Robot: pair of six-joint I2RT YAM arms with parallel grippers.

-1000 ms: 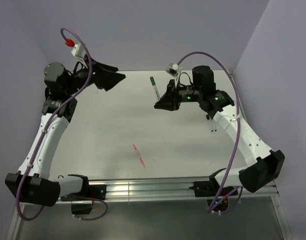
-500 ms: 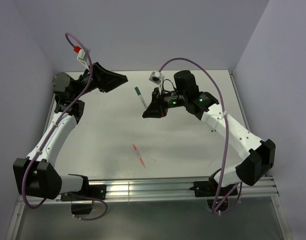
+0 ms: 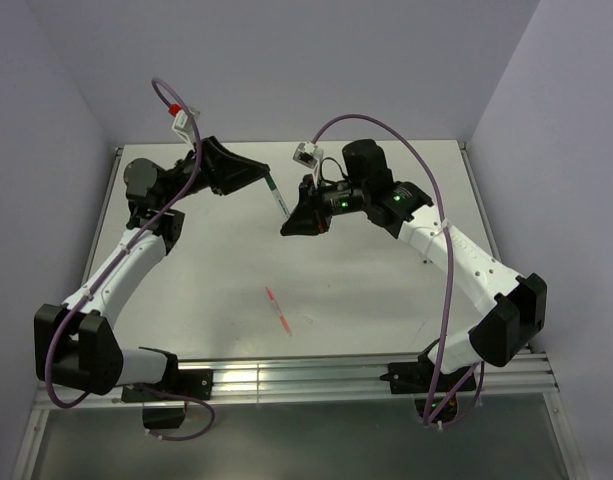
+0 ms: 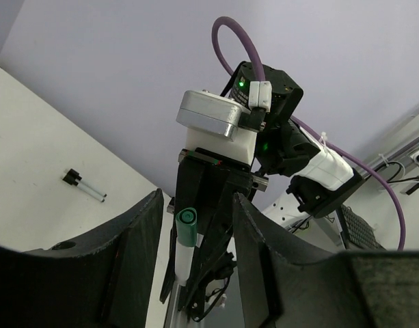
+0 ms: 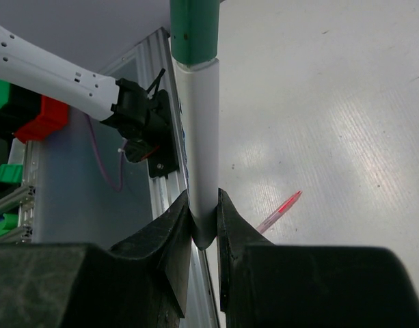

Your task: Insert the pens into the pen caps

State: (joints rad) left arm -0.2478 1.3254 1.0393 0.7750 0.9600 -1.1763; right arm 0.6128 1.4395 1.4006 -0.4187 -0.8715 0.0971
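Nearest the arm bases, a red pen (image 3: 278,310) is lying loose on the table (image 3: 386,300), well apart from both arms; above mid-table the right gripper (image 3: 289,224) is pinching the lower end of a white pen (image 3: 277,199) firmly between its fingers, holding it tilted with its green cap (image 4: 186,226) pointing up and away; the left gripper (image 3: 257,173) is hovering just beyond that end with fingers about half open and holding nothing, the cap showing in the gap between them in its wrist view; further off in that view, a black-capped pen (image 4: 83,186) is lying on the table

The cap appears to be on the barrel already, so the step in hand is probably gripping or seating it; to do that well, the left gripper should be lining up along the pen's axis, closing on the cap alone, and pushing straight, while the right grip is staying firm so the thin barrel is not swivelling

Compared with a second ago, both grippers have swung inward toward each other, carrying the white pen leftward; the gap between cap and left fingers has nearly closed; the red pen has not moved
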